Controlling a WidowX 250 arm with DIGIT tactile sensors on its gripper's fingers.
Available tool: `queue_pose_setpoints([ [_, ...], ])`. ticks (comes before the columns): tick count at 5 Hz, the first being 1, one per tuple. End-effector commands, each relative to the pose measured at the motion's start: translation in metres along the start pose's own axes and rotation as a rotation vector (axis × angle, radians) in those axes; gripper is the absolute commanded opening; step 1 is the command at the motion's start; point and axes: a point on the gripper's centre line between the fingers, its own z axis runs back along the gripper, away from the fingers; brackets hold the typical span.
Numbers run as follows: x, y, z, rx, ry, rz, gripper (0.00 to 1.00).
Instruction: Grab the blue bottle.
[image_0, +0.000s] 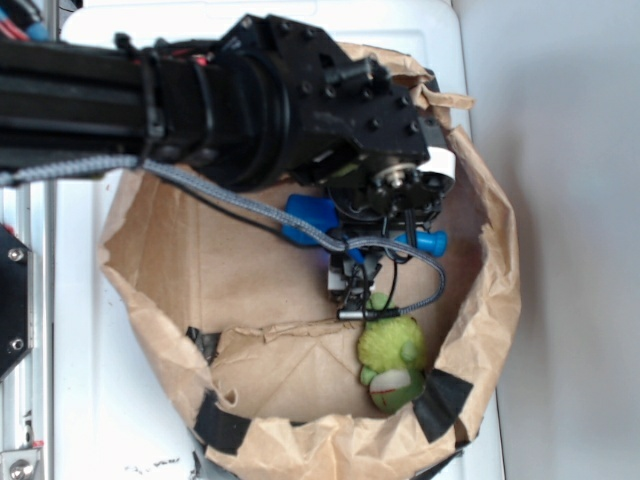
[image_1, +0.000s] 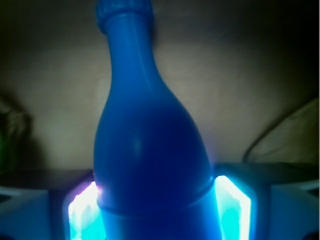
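While the black arm reaches from the left edge of the exterior view across a wide brown paper bag, the gripper hangs over the bag's middle; the blue bottle is held up in it, above the bag's paper floor, its body showing to the left of the wrist and its narrow neck poking out toward the bag's right wall; in the wrist view the bottle fills the frame, neck pointing up and away, with its broad body sitting between the two fingers, which glow pale on either side and lie against its flanks; a green-yellow plush toy rests near the bag's lower right rim, apart from the bottle; the bag sits on a white surface.
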Motion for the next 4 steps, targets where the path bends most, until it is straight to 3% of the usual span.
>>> queue_pose_setpoints([
  [1,0.002,-0.023,0.113,-0.15,-0.112,-0.003,0.0],
  [2,-0.003,-0.028,0.142,-0.191,-0.143,0.003,0.0],
  [3,-0.01,-0.034,0.149,-0.147,-0.148,-0.007,0.0],
  [4,-0.01,-0.034,0.149,-0.147,-0.148,-0.007,1.0],
])
